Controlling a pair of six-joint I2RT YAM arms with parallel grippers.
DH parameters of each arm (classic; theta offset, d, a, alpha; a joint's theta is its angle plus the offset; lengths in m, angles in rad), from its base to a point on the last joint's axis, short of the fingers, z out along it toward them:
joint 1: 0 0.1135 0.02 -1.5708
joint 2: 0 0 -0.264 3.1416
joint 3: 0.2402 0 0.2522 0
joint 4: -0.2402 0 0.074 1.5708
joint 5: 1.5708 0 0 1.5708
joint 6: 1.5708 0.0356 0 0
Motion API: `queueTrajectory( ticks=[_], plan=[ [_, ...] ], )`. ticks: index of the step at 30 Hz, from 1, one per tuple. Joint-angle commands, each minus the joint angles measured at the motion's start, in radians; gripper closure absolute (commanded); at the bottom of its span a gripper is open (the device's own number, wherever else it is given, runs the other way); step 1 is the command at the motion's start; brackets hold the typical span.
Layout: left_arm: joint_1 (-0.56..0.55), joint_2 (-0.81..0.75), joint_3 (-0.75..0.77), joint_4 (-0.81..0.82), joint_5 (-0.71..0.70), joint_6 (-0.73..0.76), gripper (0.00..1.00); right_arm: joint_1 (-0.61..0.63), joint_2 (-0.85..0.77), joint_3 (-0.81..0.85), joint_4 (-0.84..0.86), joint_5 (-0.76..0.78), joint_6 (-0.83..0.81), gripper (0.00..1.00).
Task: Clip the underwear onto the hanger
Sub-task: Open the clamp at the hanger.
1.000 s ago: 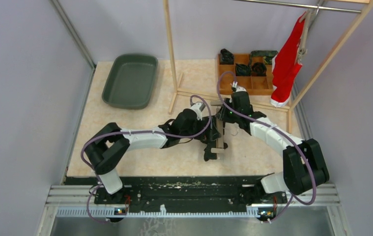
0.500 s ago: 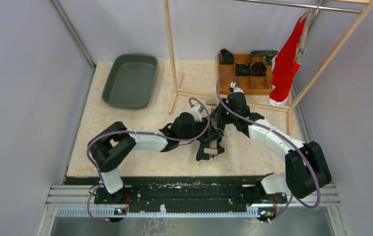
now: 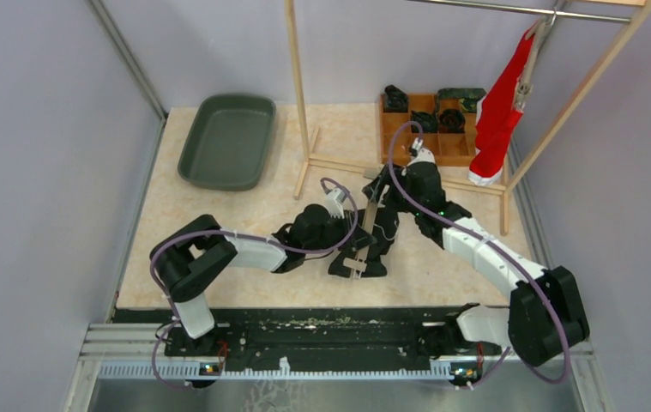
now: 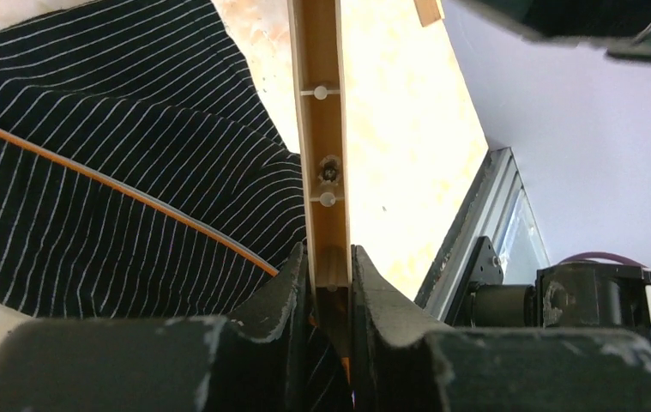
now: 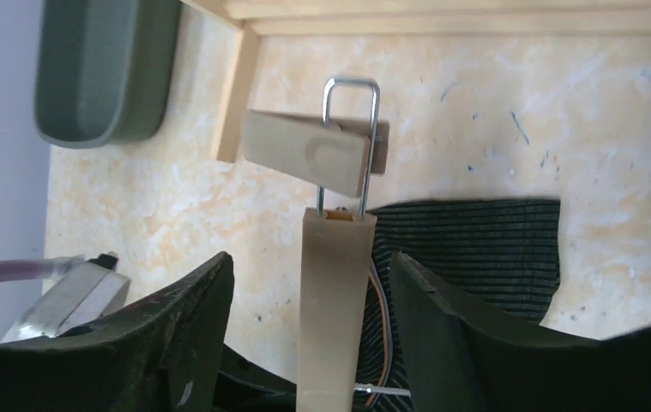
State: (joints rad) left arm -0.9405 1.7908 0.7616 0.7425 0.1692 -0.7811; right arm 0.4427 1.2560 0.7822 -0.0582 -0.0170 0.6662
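The hanger [image 3: 364, 232] is a beige bar held above the table with one end over the black striped underwear [image 3: 364, 262]. My left gripper [image 3: 354, 245] is shut on the hanger bar [image 4: 322, 129]; its jaws [image 4: 330, 262] pinch the bar's sides, and the underwear [image 4: 116, 172] with its orange line lies beside and under it. My right gripper [image 3: 383, 199] stands open astride the bar [image 5: 334, 300] without touching it. Just beyond its jaws [image 5: 311, 262] sit the hanger's clip [image 5: 313, 154] on its wire loop and the underwear [image 5: 476, 249].
A green tray [image 3: 227, 142] sits at the far left. The wooden rack's post [image 3: 298, 94] and base rail [image 3: 339, 163] stand just behind the grippers. A wooden box [image 3: 455, 148] of rolled garments is at the back right, and a red garment [image 3: 497, 112] hangs from the rail.
My left gripper has shut on the hanger bar and my right gripper has opened off it. The hanger and underwear have shifted a little left.
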Motion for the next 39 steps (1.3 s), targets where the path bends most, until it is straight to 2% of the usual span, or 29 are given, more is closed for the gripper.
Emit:
queueTrajectory(
  ticks=[1, 6, 17, 28, 39],
  plan=[
    [0.012, -0.064, -0.039, 0.084, 0.046, -0.003, 1.00, -0.062, -0.109, -0.044, 0.187, -0.078, 0.018, 0.31],
    [0.048, -0.067, -0.100, 0.249, 0.148, -0.056, 1.00, -0.152, -0.122, -0.092, 0.279, -0.226, 0.067, 0.30],
    [0.057, -0.018, -0.126, 0.505, 0.323, -0.130, 1.00, -0.156, -0.098, -0.174, 0.487, -0.291, 0.153, 0.29],
    [0.056, -0.011, -0.139, 0.529, 0.348, -0.160, 1.00, -0.163, -0.112, -0.239, 0.640, -0.277, 0.209, 0.32],
    [0.057, -0.005, -0.148, 0.523, 0.335, -0.159, 1.00, -0.174, -0.177, -0.243, 0.611, -0.246, 0.202, 0.40]
  ],
)
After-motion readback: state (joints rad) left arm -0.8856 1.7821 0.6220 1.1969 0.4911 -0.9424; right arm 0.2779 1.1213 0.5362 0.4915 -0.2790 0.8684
